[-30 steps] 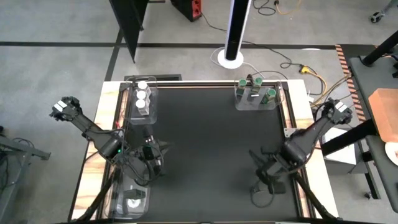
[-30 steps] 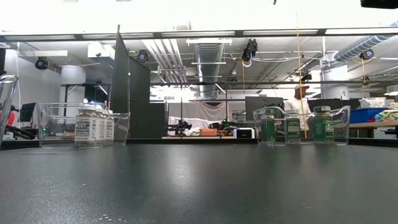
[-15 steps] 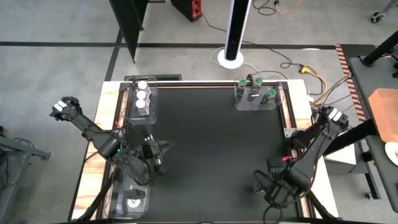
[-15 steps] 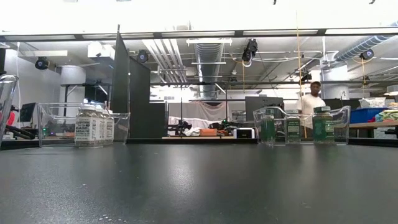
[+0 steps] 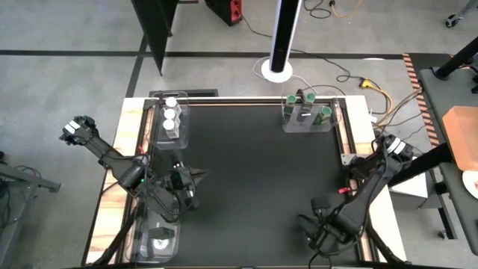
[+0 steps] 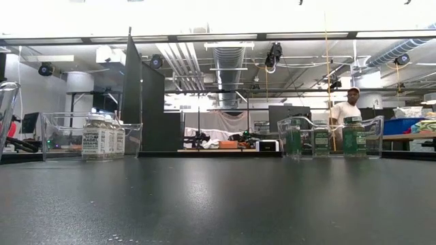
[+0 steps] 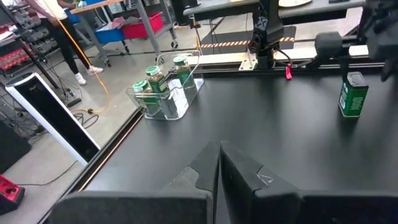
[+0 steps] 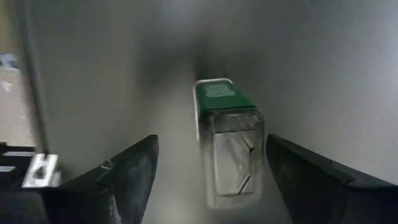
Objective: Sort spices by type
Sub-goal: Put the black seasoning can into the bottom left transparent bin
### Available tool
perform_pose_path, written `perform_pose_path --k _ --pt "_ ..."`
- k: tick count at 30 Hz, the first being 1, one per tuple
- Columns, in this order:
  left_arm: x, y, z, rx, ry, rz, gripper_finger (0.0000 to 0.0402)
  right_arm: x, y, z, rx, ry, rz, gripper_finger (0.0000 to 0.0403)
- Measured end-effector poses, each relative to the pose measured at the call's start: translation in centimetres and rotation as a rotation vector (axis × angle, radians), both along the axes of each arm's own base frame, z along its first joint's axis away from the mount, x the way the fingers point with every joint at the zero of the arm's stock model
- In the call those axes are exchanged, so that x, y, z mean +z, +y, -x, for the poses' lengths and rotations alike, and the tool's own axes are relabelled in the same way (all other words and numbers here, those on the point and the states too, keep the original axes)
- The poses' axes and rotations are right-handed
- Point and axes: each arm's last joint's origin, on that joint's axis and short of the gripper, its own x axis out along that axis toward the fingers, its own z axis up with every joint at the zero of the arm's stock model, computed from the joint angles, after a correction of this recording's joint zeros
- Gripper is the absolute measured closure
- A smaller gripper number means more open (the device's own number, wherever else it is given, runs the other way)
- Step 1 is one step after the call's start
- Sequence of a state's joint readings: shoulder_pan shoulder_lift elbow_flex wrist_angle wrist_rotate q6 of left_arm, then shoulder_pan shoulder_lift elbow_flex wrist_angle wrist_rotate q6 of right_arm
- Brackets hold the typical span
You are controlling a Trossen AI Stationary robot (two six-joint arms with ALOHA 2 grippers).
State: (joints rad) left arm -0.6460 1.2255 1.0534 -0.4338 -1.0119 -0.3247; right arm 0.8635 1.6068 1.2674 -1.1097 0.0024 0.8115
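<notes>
A green spice tin (image 8: pixel 227 140) with a grey top stands on the black table near its right near corner; it also shows in the left wrist view, tin (image 7: pixel 354 94). My right gripper (image 8: pixel 211 142) hangs over it, pointing down and open, one finger on each side with a gap to the tin. In the high view my right gripper (image 5: pixel 317 235) hides the tin. My left gripper (image 7: pixel 219 171) is shut on nothing and waits above the table's left side (image 5: pixel 185 190).
A clear tray (image 5: pixel 306 116) at the far right holds green-lidded jars (image 7: pixel 163 84). A clear tray (image 5: pixel 170 123) at the far left holds white-lidded jars (image 6: pixel 102 138). Another clear tray (image 5: pixel 155 240) sits at the near left corner. The table's middle (image 5: pixel 254 179) is bare.
My right gripper has moved toward the table's near edge and come down over the green tin. My left arm has stayed where it was.
</notes>
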Motion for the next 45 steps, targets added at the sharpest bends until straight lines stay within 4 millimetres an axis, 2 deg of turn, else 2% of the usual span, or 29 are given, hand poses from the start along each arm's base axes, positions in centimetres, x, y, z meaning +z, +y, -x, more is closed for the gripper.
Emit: perform_pose_path --k 6,11,17,23,30,38,42,45 --pt "0.0 0.0 0.0 0.006 -0.009 0.020 0.0401 -2.2 -0.2 -0.1 0.005 0.028 0.036 0.0131" --pt "0.0 0.0 0.0 0.008 -0.011 0.025 0.0401 -3.1 -0.4 0.0 0.020 0.008 0.046 0.0170" --pt "0.0 0.0 0.0 0.008 -0.009 0.022 0.0401 -2.7 -0.5 0.0 0.059 0.003 0.041 0.0286" --pt "0.0 0.0 0.0 0.007 -0.007 0.020 0.0401 0.0 -0.9 -0.9 0.107 -0.095 -0.003 0.0287" --pt "0.2 -0.1 0.3 -0.020 0.004 0.036 0.0401 2.8 -2.4 -4.7 0.214 -0.353 0.088 0.0287" --pt "1.4 -0.9 0.4 -0.242 0.093 0.352 0.0401 5.1 -5.9 -11.3 0.406 -0.748 0.232 0.0287" --pt "0.8 -1.0 1.0 -0.200 0.146 0.431 0.0401 6.0 -7.8 -14.3 0.466 -0.945 0.264 0.0287" --pt "0.0 -1.4 2.3 -0.123 0.208 0.523 0.0401 5.6 -8.7 -16.2 0.481 -1.061 0.255 0.0287"
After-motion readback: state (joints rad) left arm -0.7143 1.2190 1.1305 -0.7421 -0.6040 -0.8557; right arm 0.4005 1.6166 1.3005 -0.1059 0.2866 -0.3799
